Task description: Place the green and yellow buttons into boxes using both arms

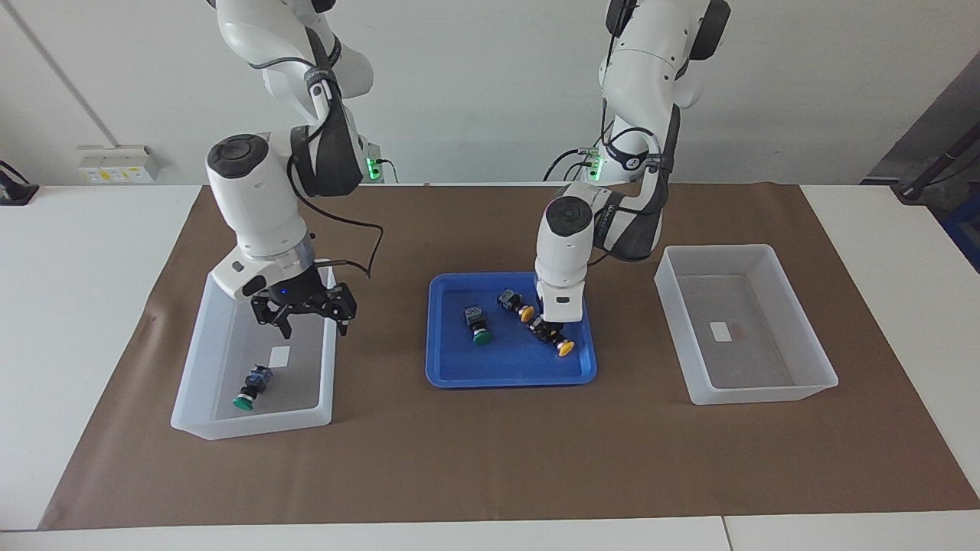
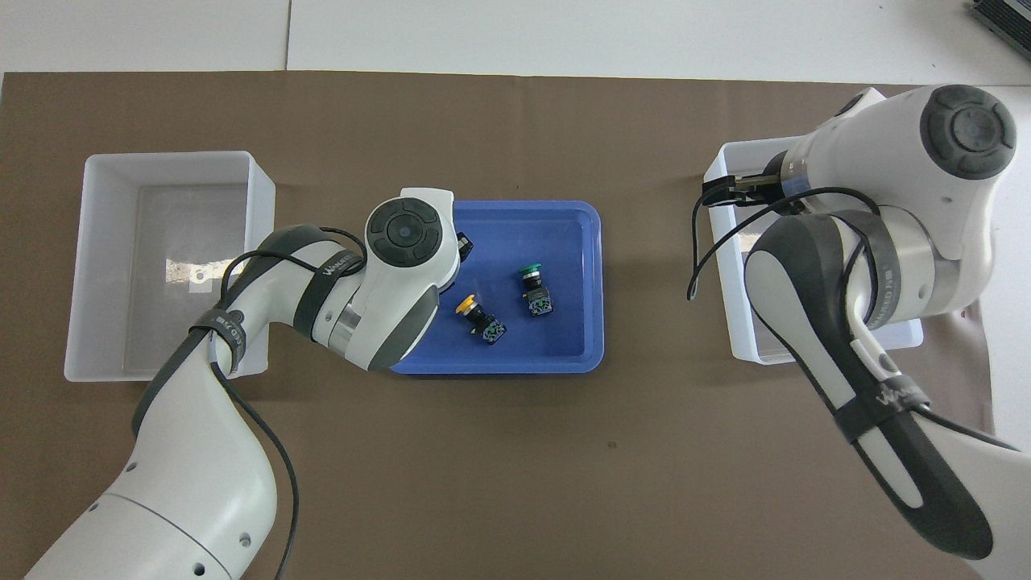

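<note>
Directions are read as a dial laid on the facing view, twelve toward the robots.

The right gripper (image 1: 312, 321) hangs over the tray-side wall of the box at the right arm's end (image 1: 193, 360), raised above the rim, its jaws spread wide with nothing between them.

The left gripper (image 1: 548, 329) is down in the blue tray (image 1: 438, 369), right on one yellow button (image 1: 560, 344). The wrist hides the contact, so it cannot be told whether a grip is made. That button's long axis runs from ten to four, body under the gripper and cap out at four.

A second yellow button (image 1: 517, 304) lies just beside it at ten o'clock, nearest the robots of the three in the tray. The tray's green button (image 1: 476, 326) sits at nine o'clock from the left gripper and roughly three o'clock from the right gripper. It is closer to the left arm, though green looks to be the right arm's colour.

The other green button (image 1: 253, 385) lies on its side in the right arm's box, at seven o'clock from the right gripper.

The box at the left arm's end (image 1: 758, 395) holds only its label. It lies at three o'clock from the left gripper, so a lift and a sideways carry toward three is likely what follows
</note>
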`<state>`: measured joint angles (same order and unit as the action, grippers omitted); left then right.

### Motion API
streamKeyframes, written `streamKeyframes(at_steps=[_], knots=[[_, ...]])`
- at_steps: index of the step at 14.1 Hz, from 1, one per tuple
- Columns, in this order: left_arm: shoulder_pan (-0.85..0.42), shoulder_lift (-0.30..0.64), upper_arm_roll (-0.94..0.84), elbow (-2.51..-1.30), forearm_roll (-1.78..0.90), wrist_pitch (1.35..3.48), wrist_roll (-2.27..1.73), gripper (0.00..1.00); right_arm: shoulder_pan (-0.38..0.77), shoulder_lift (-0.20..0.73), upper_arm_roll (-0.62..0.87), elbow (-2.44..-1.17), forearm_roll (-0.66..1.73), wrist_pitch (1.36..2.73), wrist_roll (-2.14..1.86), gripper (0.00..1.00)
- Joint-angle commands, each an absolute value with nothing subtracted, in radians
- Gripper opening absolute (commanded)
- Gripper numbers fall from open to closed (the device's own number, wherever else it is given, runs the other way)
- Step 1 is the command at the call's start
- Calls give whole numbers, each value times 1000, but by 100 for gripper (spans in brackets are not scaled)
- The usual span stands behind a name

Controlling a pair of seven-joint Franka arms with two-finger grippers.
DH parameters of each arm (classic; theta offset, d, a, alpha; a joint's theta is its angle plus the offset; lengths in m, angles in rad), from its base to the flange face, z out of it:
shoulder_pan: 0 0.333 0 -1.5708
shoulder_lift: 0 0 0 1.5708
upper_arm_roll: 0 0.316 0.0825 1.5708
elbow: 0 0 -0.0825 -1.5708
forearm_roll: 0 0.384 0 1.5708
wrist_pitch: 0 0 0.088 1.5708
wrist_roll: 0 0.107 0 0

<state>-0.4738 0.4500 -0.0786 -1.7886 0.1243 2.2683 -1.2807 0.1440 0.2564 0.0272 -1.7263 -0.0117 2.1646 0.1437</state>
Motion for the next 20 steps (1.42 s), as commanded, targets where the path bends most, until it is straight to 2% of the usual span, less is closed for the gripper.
streamKeyframes(at_steps=[1, 5, 6, 10, 15, 18, 20], knots=[[-492, 443, -64, -1809, 158, 2280, -1302, 0, 193, 242, 28, -1746, -12, 2161, 172, 100], [-483, 433, -67, -1692, 181, 2099, -1272, 0, 256, 244, 29, -1753, -12, 2181, 173, 100], [-471, 401, -71, -1689, 176, 2071, -1260, 0, 270, 245, 29, -1753, -12, 2181, 173, 100], [-339, 223, -68, -1689, 28, 1936, -1003, 0, 360, 268, 29, -1763, -11, 2203, 193, 100], [-126, 147, -68, -1695, -37, 1832, -662, 0, 442, 336, 29, -1784, -11, 2325, 225, 100], [7, 120, -66, -1771, -38, 1867, -433, 0, 482, 391, 29, -1792, -12, 2381, 232, 100], [89, 65, -66, -1920, -38, 2009, -286, 0, 506, 419, 28, -1805, -18, 2417, 241, 100]])
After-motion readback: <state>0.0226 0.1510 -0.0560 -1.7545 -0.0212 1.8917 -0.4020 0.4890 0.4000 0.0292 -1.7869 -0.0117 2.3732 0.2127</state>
